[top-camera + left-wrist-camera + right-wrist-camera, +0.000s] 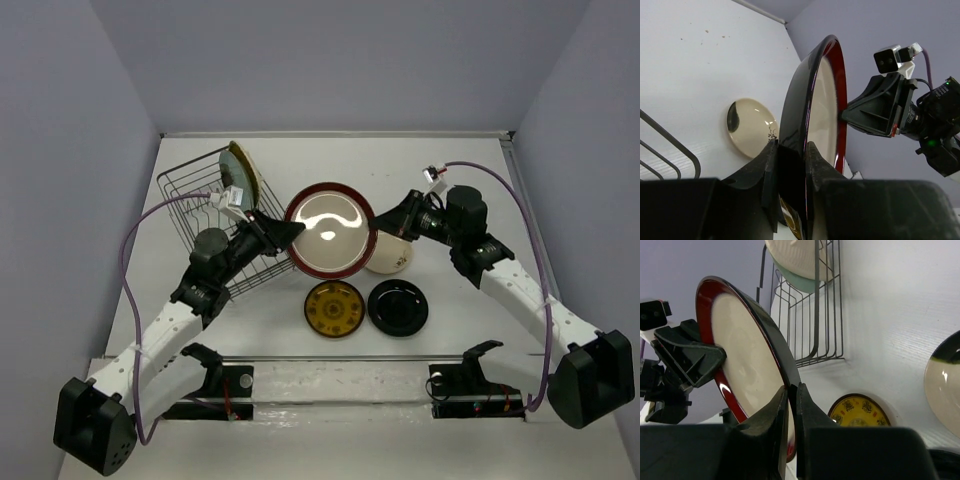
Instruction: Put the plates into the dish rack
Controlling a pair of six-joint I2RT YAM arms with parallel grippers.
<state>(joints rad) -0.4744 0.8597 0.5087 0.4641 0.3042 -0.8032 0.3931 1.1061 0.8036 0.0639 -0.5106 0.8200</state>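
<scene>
Starting at the left of the worktop, the dish rack sits toward the back left corner, turned at an angle to the edges. Two plates are standing in its far end: the yellow ribbed plate and, right against it, the pale teal plate.

Over the rack's right side comes the left gripper, and it's clamped on. The left wrist view shows a finger on each face of the large red-rimmed plate, pinching its left rim. That plate is up off the worktop around the middle, just right of the rack, cream face turned up toward the overhead camera.

On the opposite rim is the right gripper, closed tight, its two fingers squeezing the edge between them. So both arms have this plate!

Below the right gripper, the cream plate with dark patches lies flat on the worktop, partly hidden by the raised plate.

Toward the front edge, the yellow patterned plate lies flat, and just beside it on the right lies the glossy black plate.
</scene>
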